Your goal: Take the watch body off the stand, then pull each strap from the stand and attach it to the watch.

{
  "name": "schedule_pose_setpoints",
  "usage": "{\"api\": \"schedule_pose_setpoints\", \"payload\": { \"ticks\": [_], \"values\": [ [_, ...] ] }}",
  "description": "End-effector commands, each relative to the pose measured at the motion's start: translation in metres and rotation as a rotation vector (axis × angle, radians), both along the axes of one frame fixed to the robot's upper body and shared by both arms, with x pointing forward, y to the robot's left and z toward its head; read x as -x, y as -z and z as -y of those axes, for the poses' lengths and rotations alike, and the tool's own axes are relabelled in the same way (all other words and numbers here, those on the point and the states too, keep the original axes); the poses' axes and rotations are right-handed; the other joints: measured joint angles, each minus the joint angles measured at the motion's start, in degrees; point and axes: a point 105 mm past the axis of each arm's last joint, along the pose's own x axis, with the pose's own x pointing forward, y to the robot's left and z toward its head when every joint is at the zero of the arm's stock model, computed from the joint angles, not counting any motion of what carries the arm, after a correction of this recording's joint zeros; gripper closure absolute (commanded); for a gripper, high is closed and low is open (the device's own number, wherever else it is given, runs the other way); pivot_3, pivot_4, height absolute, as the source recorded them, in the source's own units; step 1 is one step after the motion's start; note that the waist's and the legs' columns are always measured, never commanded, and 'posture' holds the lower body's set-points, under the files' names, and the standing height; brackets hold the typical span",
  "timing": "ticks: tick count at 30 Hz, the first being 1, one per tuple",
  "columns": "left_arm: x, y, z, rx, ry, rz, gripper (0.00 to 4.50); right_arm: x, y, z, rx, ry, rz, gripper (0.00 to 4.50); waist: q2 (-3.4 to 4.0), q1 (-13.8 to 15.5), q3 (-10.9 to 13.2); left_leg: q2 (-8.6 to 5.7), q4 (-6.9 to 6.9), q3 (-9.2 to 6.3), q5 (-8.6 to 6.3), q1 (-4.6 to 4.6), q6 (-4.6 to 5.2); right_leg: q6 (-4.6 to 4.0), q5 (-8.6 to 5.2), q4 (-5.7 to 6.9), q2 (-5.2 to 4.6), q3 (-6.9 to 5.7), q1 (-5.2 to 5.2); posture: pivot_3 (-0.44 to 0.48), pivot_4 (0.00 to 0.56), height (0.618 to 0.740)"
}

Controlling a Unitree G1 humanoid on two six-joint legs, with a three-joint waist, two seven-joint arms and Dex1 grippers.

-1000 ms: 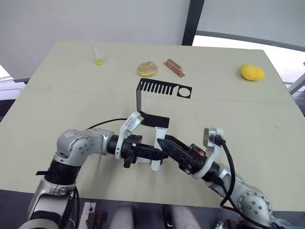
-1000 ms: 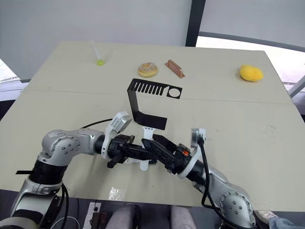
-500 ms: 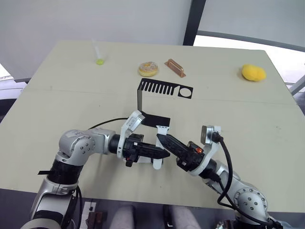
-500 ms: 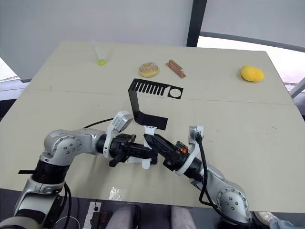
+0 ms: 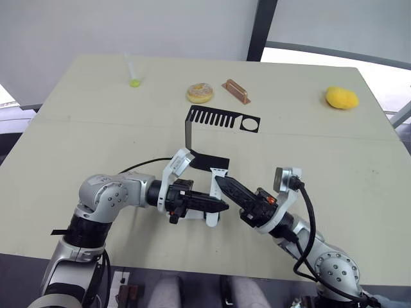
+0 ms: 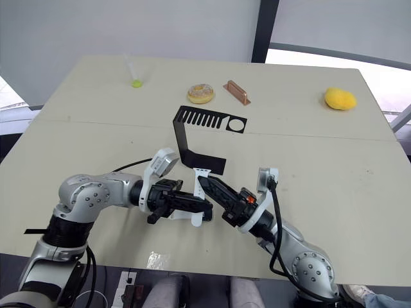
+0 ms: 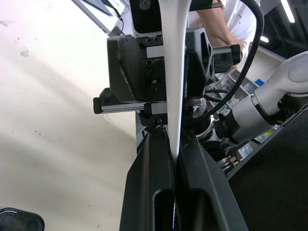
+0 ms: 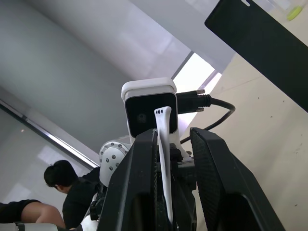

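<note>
The white strap [image 5: 218, 173] is above the table [image 5: 96, 128], near the middle of its near edge. Its long axis runs from the near edge toward the far edge. The far end points at the stand [image 5: 209, 162] and is just beside the flat base of the stand. The near end [image 5: 210, 221] hangs under my left gripper [image 5: 221, 208].

My left gripper comes in from the left, across the strap. Its fingers [image 7: 154, 173] are pressed together on the strap, which passes between them as a thin white band.

My right gripper [image 5: 218, 181] comes from the near right corner, and its tips are at the far part of the same strap. Its fingers [image 8: 139, 178] are a little apart. The strap stands in the gap, close against one finger, with free space to the other.

I cannot make out the watch body between the grippers.

The stand is upright in the middle of the table, with its slotted top plate [image 5: 221, 119] toward the far edge.
</note>
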Motion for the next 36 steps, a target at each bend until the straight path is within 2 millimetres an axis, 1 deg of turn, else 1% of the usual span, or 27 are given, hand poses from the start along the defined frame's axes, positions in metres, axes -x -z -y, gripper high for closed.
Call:
{"api": "schedule_pose_setpoints", "payload": {
  "ticks": [1, 2, 6, 14, 17, 19, 20, 21, 22, 24, 26, 27, 28, 30, 32, 34, 36],
  "values": [
    [0.002, -0.004, 0.001, 0.016, 0.008, 0.027, 4.5, 0.005, -0.006, -0.002, -0.013, -0.033, 0.039, 3.32, 0.0, 0.0, 0.0, 0.0, 0.0, 0.0, 0.0, 0.0, 0.0, 0.0, 0.0, 0.0, 0.0, 0.0, 0.0, 0.0, 0.15, 0.74],
    [0.002, -0.004, 0.001, 0.016, 0.009, 0.027, 4.5, 0.005, -0.006, -0.002, -0.014, -0.034, 0.039, 3.32, 0.0, 0.0, 0.0, 0.0, 0.0, 0.0, 0.0, 0.0, 0.0, 0.0, 0.0, 0.0, 0.0, 0.0, 0.0, 0.0, 0.15, 0.74],
    [0.001, -0.003, 0.0, 0.011, 0.004, 0.033, 4.5, 0.005, -0.007, -0.002, -0.023, -0.034, 0.036, 4.47, 0.0, 0.0, 0.0, 0.0, 0.0, 0.0, 0.0, 0.0, 0.0, 0.0, 0.0, 0.0, 0.0, 0.0, 0.0, 0.0, 0.15, 0.74],
    [0.001, -0.002, 0.0, 0.004, 0.008, 0.045, 4.5, 0.007, -0.013, -0.002, -0.074, -0.052, 0.05, 4.47, 0.0, 0.0, 0.0, 0.0, 0.0, 0.0, 0.0, 0.0, 0.0, 0.0, 0.0, 0.0, 0.0, 0.0, 0.0, 0.0, 0.15, 0.74],
    [0.007, -0.007, 0.0, 0.05, 0.038, 0.056, 4.5, 0.009, -0.014, -0.003, -0.077, -0.059, 0.054, 4.47, 0.0, 0.0, 0.0, 0.0, 0.0, 0.0, 0.0, 0.0, 0.0, 0.0, 0.0, 0.0, 0.0, 0.0, 0.0, 0.0, 0.15, 0.74],
    [0.009, -0.009, 0.0, 0.067, 0.042, 0.093, 3.84, 0.01, -0.016, -0.002, -0.075, -0.059, 0.06, 4.5, 0.0, 0.0, 0.0, 0.0, -0.01, 0.0, 0.0, 0.0, 0.0, 0.0, 0.0, 0.0, 0.0, 0.0, 0.0, 0.0, 0.15, 0.74],
    [0.009, -0.009, -0.001, 0.068, 0.033, 0.139, 3.58, 0.01, -0.017, -0.002, -0.068, -0.052, 0.07, 4.5, 0.0, 0.0, 0.0, 0.01, -0.01, 0.0, 0.0, 0.0, 0.0, 0.0, 0.0, 0.0, 0.0, 0.0, 0.0, 0.0, 0.15, 0.74],
    [0.01, -0.009, -0.003, 0.065, 0.036, 0.183, 3.19, 0.01, -0.019, -0.001, -0.056, -0.043, 0.088, 4.5, 0.0, 0.0, 0.0, 0.01, -0.01, 0.0, 0.0, 0.0, 0.0, 0.0, 0.0, 0.0, 0.0, 0.0, 0.0, 0.0, 0.15, 0.74],
    [0.009, -0.011, -0.008, 0.067, 0.015, 0.247, 2.64, 0.01, -0.022, 0.001, -0.03, -0.021, 0.121, 4.5, 0.0, -0.1, 0.0, 0.01, -0.01, 0.0, 0.0, 0.0, 0.0, 0.0, 0.0, -0.01, 0.0, 0.0, 0.0, 0.0, 0.15, 0.74],
    [0.005, -0.014, -0.017, 0.071, -0.026, 0.339, 1.69, 0.01, -0.027, 0.005, 0.012, 0.013, 0.17, 4.5, 0.0, 0.0, 0.0, 0.01, -0.02, 0.02, 0.0, 0.0, 0.0, 0.0, 0.0, -0.02, 0.0, 0.02, -0.01, 0.0, 0.15, 0.74],
    [-0.008, -0.011, -0.037, 0.018, -0.091, 0.581, 0.75, 0.01, -0.029, 0.019, 0.122, 0.093, 0.254, 4.5, 0.01, 0.0, 0.0, 0.0, -0.02, 0.02, 0.0, 0.01, 0.0, -0.01, 0.0, -0.04, -0.01, 0.02, -0.02, 0.0, 0.15, 0.74],
    [-0.011, -0.007, -0.046, -0.028, -0.093, 0.663, 0.33, 0.011, -0.029, 0.026, 0.185, 0.127, 0.296, 4.5, 0.01, 0.1, 0.0, 0.0, -0.03, 0.03, 0.0, 0.01, -0.01, -0.01, 0.0, -0.08, -0.02, 0.03, -0.01, 0.0, 0.15, 0.74],
    [-0.015, -0.002, -0.056, -0.082, -0.092, 0.754, 0.1, 0.012, -0.028, 0.033, 0.252, 0.161, 0.336, 4.5, 0.01, 0.3, 0.0, 0.0, -0.05, 0.03, 0.0, 0.0, 0.0, -0.01, -0.01, -0.1, -0.01, 0.01, -0.01, 0.0, 0.15, 0.74],
    [-0.015, 0.01, -0.069, -0.163, -0.052, 0.843, 0.1, 0.015, -0.022, 0.044, 0.36, 0.192, 0.389, 4.5, 0.01, 0.4, 0.0, -0.01, -0.13, 0.05, 0.0, 0.01, 0.0, -0.02, -0.01, -0.23, -0.01, 0.0, 0.01, 0.0, 0.15, 0.74],
    [-0.017, 0.019, -0.079, -0.223, -0.029, 0.896, 0.1, 0.018, -0.017, 0.054, 0.445, 0.211, 0.427, 4.5, 0.01, 0.4, 0.0, 0.0, -0.15, 0.05, -0.03, -0.01, 0.05, -0.03, 0.0, -0.35, -0.03, -0.01, 0.04, 0.0, 0.15, 0.74],
    [-0.022, 0.023, -0.09, -0.262, -0.072, 0.897, 0.1, 0.02, -0.01, 0.07, 0.537, 0.242, 0.46, 4.5, 0.01, 0.5, 0.0, 0.01, -0.14, 0.05, -0.07, -0.09, 0.12, -0.02, 0.0, -0.42, -0.04, -0.02, 0.05, 0.0, 0.15, 0.74],
    [-0.025, 0.027, -0.109, -0.313, -0.131, 0.893, 0.1, 0.021, -0.002, 0.101, 0.647, 0.328, 0.464, 4.5, 0.0, 0.5, 0.0, 0.0, -0.11, 0.06, -0.11, -0.14, 0.19, 0.01, 0.01, -0.47, -0.05, -0.02, 0.05, 0.0, 0.15, 0.74]
  ]
}}
